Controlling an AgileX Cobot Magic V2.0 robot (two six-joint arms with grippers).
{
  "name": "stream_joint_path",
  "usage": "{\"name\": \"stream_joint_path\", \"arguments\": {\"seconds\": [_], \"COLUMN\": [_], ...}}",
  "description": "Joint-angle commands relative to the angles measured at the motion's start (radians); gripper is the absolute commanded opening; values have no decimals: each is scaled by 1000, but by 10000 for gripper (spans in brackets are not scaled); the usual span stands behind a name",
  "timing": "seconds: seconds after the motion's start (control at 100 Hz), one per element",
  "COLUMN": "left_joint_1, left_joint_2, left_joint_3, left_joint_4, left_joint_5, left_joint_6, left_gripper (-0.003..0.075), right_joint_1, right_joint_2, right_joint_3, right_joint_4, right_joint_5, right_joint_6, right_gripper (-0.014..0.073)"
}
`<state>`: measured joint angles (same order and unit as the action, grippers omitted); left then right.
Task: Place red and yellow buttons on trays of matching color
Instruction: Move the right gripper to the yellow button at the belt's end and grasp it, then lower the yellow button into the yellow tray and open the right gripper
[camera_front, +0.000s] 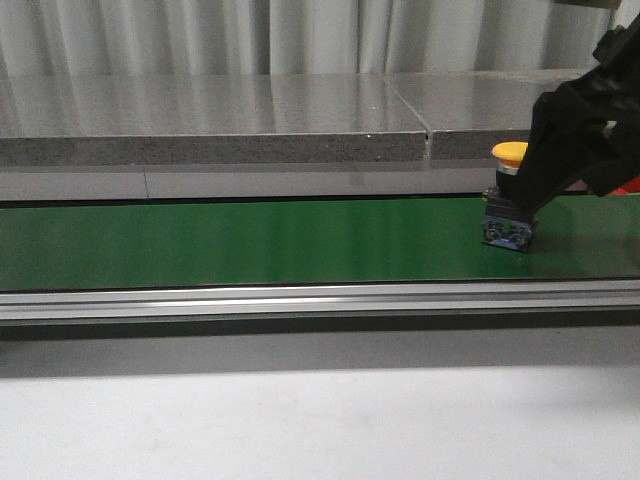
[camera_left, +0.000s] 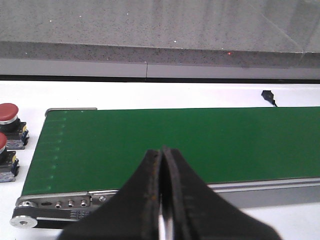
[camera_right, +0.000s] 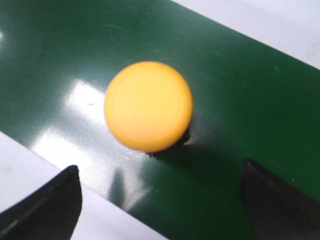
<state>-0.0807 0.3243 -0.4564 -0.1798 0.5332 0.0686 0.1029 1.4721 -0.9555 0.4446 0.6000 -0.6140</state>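
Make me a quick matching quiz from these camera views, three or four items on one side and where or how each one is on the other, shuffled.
1. yellow button
2. red buttons
3. left gripper
4. right gripper

A. shut
B. open
C. standing on the green belt
D. on the white surface beside the belt's end

Pairs: 1-C, 2-D, 3-A, 4-B

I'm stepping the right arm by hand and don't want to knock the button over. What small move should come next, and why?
Probably lower the right tool a little further, then close. Its fingers are spread wide, and the yellow button stands upright on the green belt, roughly midway between them but still ahead of the tips. No contact shows yet.
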Motion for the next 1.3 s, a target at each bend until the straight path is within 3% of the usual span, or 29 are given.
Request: {"name": "stream_joint_path", "arguments": {"seconds": [0.0,0.38,0.48,0.63,0.72,0.95,1.29], "left_joint_1": [-7,-7,-7,-7,-7,-7,-7], "left_joint_2": [7,7,7,7,7,7,7], "left_joint_3": [-28,-28,-28,-28,-28,-28,-28], "left_joint_4": [-13,-13,-13,-13,-13,-13,-13], "left_joint_5": [-76,-76,-76,-76,-76,-76,-76], "left_joint_6": [-3,-3,-3,-3,-3,-3,-3], "left_gripper": [-19,-19,-19,-19,-19,-19,-19], "right_joint_1": [1,1,1,0,-2,-80,-400], "right_joint_2": [-10,27,27,27,20,-61,-268], "right_joint_3": [-33,-83,-83,-84,-84,-84,-82], "right_joint_4": [22,21,11,9,9,9,-55], "right_joint_5": [-69,-128,-128,-128,-121,-28,180], "right_joint_6": [-21,-24,-24,-23,-20,33,136], "right_gripper": [634,623,512,244,167,163,163]}}
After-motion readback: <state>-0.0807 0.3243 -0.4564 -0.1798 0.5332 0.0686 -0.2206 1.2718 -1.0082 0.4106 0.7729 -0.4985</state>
